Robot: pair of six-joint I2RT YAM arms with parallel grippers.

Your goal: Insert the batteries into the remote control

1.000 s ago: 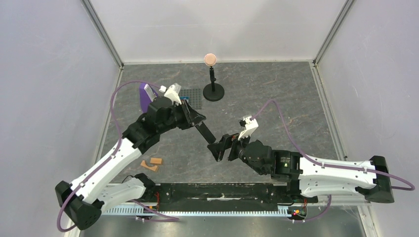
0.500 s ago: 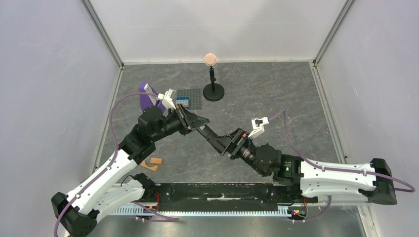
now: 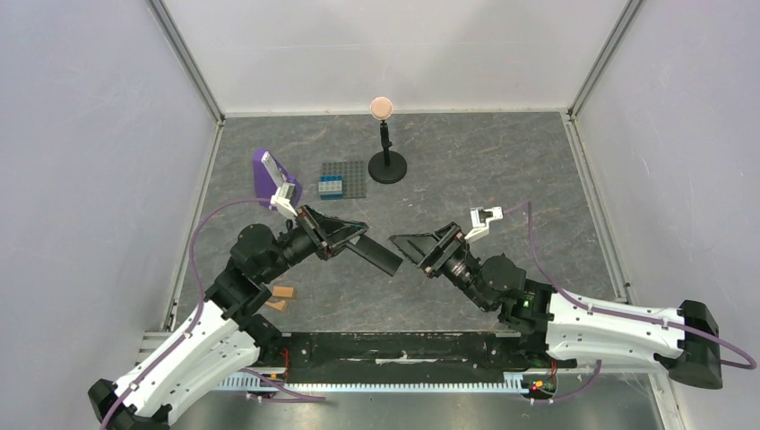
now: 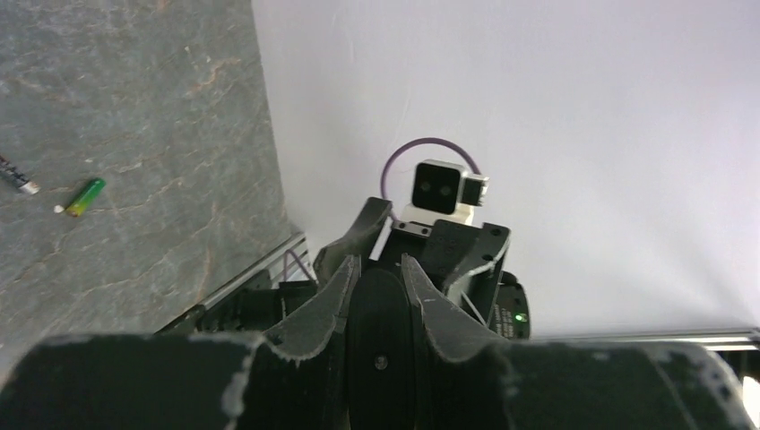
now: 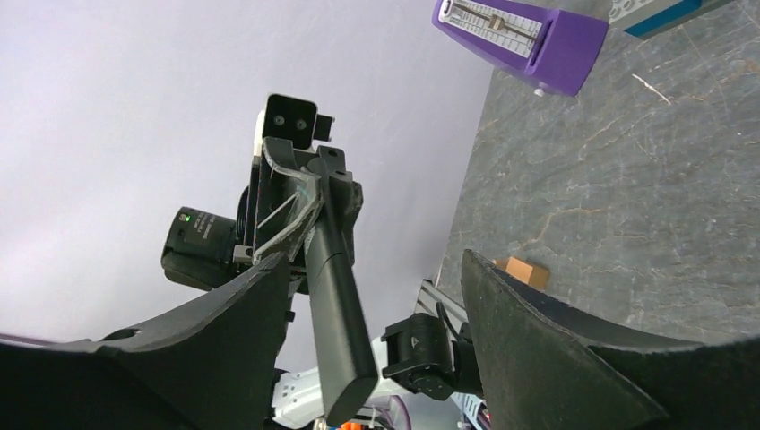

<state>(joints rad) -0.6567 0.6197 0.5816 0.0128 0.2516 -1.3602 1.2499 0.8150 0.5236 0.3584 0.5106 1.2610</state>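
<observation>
Remote control [image 3: 380, 259]: black bar, held off the table [image 3: 502, 179] mid-workspace. One end is clamped in the left gripper [image 3: 355, 240]; the free end points toward the right arm. Left wrist view: both fingers [image 4: 330, 303] press on the bar's sides. Right gripper [image 3: 400, 243]: jaws spread wide, holding nothing. Right wrist view: the bar's free end sits in the gap between them, touching neither. Batteries lie on the table, well apart from the remote: green battery [image 4: 84, 197], and a darker battery [image 4: 18, 176] with a light tip near it. Orange-tan blocks [image 3: 280, 296] lie near the left arm.
</observation>
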